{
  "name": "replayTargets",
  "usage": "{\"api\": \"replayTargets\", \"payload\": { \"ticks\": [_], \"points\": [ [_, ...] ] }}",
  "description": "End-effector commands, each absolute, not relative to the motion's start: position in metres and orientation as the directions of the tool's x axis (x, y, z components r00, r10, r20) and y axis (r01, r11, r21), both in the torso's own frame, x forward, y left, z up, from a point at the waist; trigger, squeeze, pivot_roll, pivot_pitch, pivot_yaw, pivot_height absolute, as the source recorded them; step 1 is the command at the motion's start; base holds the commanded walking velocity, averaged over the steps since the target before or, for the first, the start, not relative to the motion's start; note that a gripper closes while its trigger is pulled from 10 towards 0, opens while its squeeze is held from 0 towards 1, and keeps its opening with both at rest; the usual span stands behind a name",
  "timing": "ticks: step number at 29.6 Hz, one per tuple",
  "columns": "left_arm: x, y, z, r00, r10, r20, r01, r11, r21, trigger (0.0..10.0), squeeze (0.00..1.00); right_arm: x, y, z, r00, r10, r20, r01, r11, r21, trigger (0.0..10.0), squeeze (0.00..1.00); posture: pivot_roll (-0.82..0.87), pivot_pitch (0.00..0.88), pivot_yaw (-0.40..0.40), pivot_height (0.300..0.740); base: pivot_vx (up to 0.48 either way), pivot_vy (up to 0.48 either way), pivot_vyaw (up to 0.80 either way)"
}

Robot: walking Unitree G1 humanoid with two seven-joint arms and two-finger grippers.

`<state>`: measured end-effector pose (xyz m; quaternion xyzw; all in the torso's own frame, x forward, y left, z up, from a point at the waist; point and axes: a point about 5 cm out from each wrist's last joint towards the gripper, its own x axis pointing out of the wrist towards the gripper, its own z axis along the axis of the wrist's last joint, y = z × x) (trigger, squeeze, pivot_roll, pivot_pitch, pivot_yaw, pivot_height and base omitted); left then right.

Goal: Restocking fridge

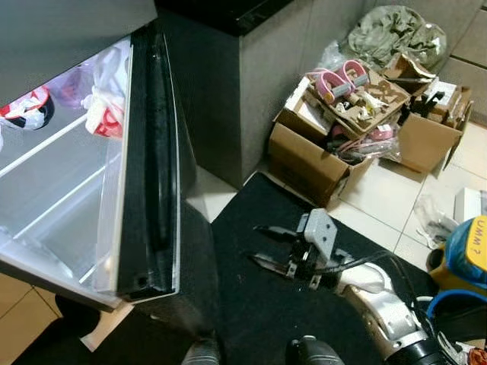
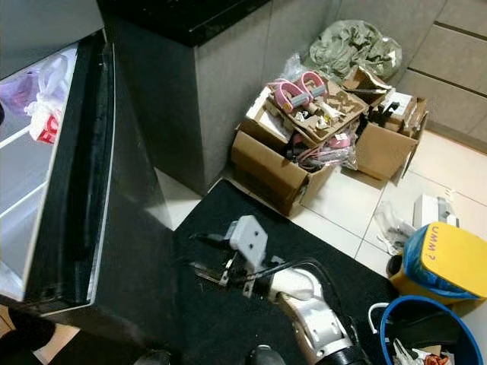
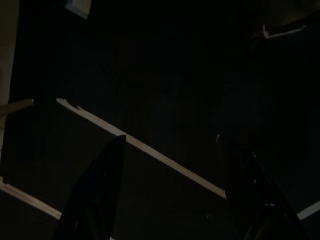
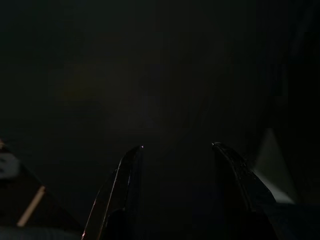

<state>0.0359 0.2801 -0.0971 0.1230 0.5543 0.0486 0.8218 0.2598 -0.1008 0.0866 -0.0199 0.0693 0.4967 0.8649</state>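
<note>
The fridge stands open at the left, its black door edge (image 1: 152, 167) running toward me. On the white wire shelves (image 1: 53, 144) inside lie a white and red plastic bag (image 1: 106, 106) and a red and white item (image 1: 27, 106). My right gripper (image 1: 255, 243) is held low over the black floor mat (image 1: 251, 319), pointing at the door, fingers open with nothing between them. In the dark right wrist view the two fingertips (image 4: 135, 155) stand apart. The left gripper (image 3: 169, 138) shows open in its dark wrist view, above pale bars.
Open cardboard boxes (image 1: 308, 163) full of slippers and clutter crowd the tiled floor at the back right, beside a grey counter block (image 1: 251, 91). A green bag (image 1: 392, 34) lies behind them. A blue bucket (image 2: 426, 334) and a yellow object (image 2: 449, 262) sit at the right.
</note>
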Motion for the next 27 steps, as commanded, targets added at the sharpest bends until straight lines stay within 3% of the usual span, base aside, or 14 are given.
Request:
{"api": "replayTargets", "payload": {
  "ticks": [1, 5, 13, 17, 20, 24, 25, 27],
  "points": [
    [0.023, 0.279, -0.098, 0.357, 0.205, -0.911, 0.062, 0.968, 0.243, 10.0, 0.00, 0.257, -0.110, 0.079, 0.524, 0.832, -0.182, -0.838, 0.541, 0.062, 10.0, 0.00, -0.07, 0.195, -0.014, 0.740, 0.000, 0.000, 0.00],
    [0.022, 0.279, -0.098, 0.364, 0.204, -0.909, 0.064, 0.968, 0.243, 10.0, 0.00, 0.249, -0.116, 0.073, 0.541, 0.811, -0.224, -0.817, 0.570, 0.090, 10.0, 0.00, -0.07, 0.194, -0.013, 0.740, 0.000, 0.000, 0.00],
    [0.021, 0.280, -0.097, 0.367, 0.201, -0.908, 0.073, 0.967, 0.244, 10.0, 0.00, 0.243, -0.102, 0.074, 0.492, 0.843, -0.216, -0.848, 0.520, 0.100, 10.0, 0.00, -0.06, 0.189, -0.010, 0.740, 0.000, 0.000, 0.00],
    [0.024, 0.280, -0.095, 0.412, 0.164, -0.896, 0.065, 0.976, 0.208, 10.0, 0.00, 0.238, -0.075, 0.092, 0.361, 0.919, -0.160, -0.917, 0.381, 0.119, 10.0, 0.00, -0.06, 0.188, -0.006, 0.740, 0.000, 0.000, 0.00],
    [0.026, 0.279, -0.094, 0.435, 0.141, -0.890, 0.077, 0.978, 0.193, 10.0, 0.00, 0.237, -0.067, 0.096, 0.332, 0.932, -0.146, -0.930, 0.349, 0.116, 10.0, 0.00, -0.06, 0.188, -0.006, 0.740, 0.000, 0.000, 0.00],
    [0.056, 0.289, -0.074, 0.621, 0.022, -0.783, 0.137, 0.981, 0.136, 10.0, 0.00, 0.240, -0.057, 0.101, 0.334, 0.935, -0.121, -0.931, 0.347, 0.114, 10.0, 0.00, -0.04, 0.192, -0.019, 0.740, 0.000, 0.000, 0.00],
    [0.056, 0.289, -0.074, 0.621, 0.022, -0.783, 0.137, 0.981, 0.136, 10.0, 0.00, 0.240, -0.057, 0.101, 0.334, 0.935, -0.121, -0.931, 0.347, 0.114, 10.0, 0.00, -0.04, 0.192, -0.019, 0.740, 0.000, 0.000, 0.00],
    [0.076, 0.292, -0.055, 0.723, -0.080, -0.686, 0.240, 0.961, 0.141, 10.0, 0.00, 0.239, -0.063, 0.090, 0.359, 0.919, -0.160, -0.917, 0.380, 0.123, 10.0, 0.00, -0.03, 0.194, -0.018, 0.740, 0.000, 0.000, 0.00]
  ]
}}
